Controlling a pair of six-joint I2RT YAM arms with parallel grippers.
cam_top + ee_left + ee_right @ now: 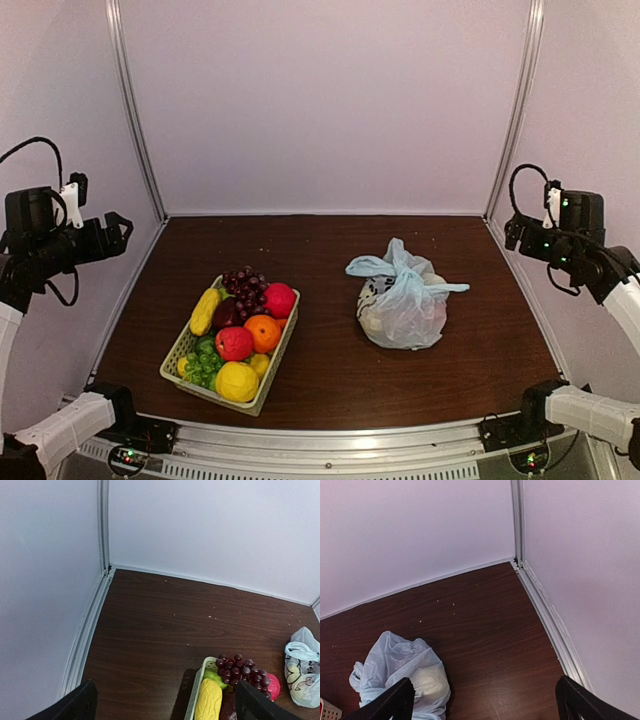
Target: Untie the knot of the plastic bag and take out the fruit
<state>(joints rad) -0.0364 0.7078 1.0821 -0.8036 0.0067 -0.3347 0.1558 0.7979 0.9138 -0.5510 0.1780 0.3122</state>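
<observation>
Item 1 – your left gripper (165, 709): its two dark fingers (75, 706) fill the bottom corners of its wrist view. The jaws are spread wide and hold nothing. In the top view this left gripper (124, 230) hangs high over the left edge of the table (330, 385).

Item 2 – your right gripper (487, 706): released too, with its fingers (580, 702) far apart and nothing between them. In the top view it is raised at the right edge (512, 232).

Item 3 – plastic bag (405, 312): pale blue, translucent, with dark print on its side. It sits on the table below the right gripper and inward of it, well apart from the fingers. In the right wrist view the plastic bag (402, 672) lies just past the left-hand finger. From the left gripper it sits far off to the right (302, 667).

Item 4 – knot (400, 263): tied on top of the bag, with loose ends sticking out to either side. No finger is touching it.

Item 5 – fruit (427, 680): still inside the bag, showing only as a pale rounded shape through the film. You cannot tell what kind it is.

Item 6 – basket (173, 368): pale lattice, below the left gripper and to its right. It holds:
- dark grapes (245, 284)
- a yellow corn cob (207, 700)
- an orange (262, 331)
- a red apple (234, 343)
- green grapes (205, 364)
</observation>
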